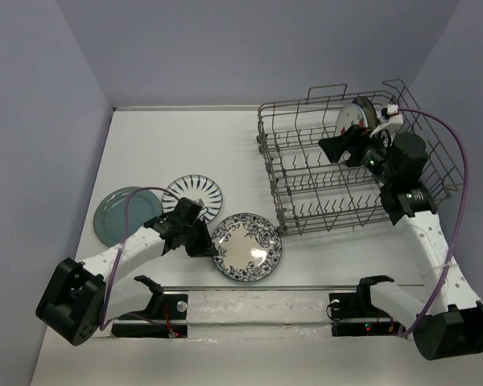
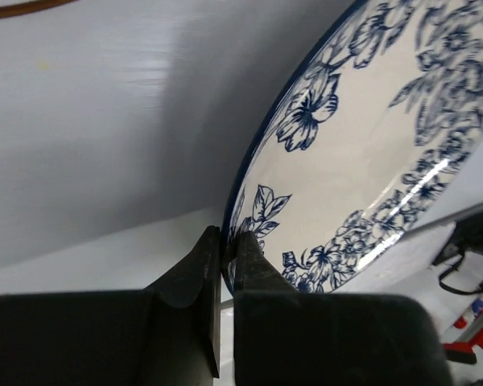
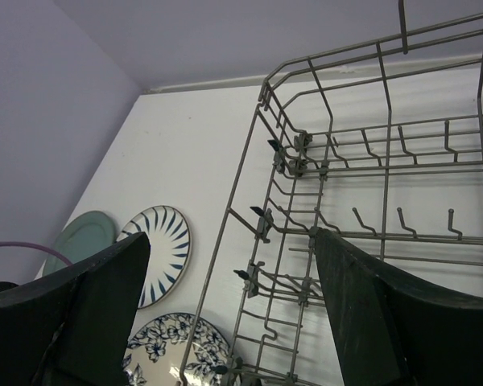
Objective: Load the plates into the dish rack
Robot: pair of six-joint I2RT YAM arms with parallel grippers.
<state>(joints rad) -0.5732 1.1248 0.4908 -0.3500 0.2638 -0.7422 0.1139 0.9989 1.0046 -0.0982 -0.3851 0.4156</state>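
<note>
Nearest the arm bases, the left gripper (image 2: 228,238) is clamped on the rim of the blue floral plate (image 1: 249,248), with 1 finger on each face of the edge. That plate sits on the table (image 1: 169,137) just left of the dish rack's near-left corner; whether it lies flat or slightly raised is hard to tell. Behind the gripper, 2 more plates lie side by side, the striped plate (image 1: 195,195) and, to its left, the teal plate (image 1: 121,213). Farther back and right, the right gripper (image 3: 229,240) hovers over the dish rack (image 1: 306,189), fingers spread wide with nothing between them. At the rack's far right, the strawberry plate (image 1: 354,115) stands on edge among the tines.
</note>
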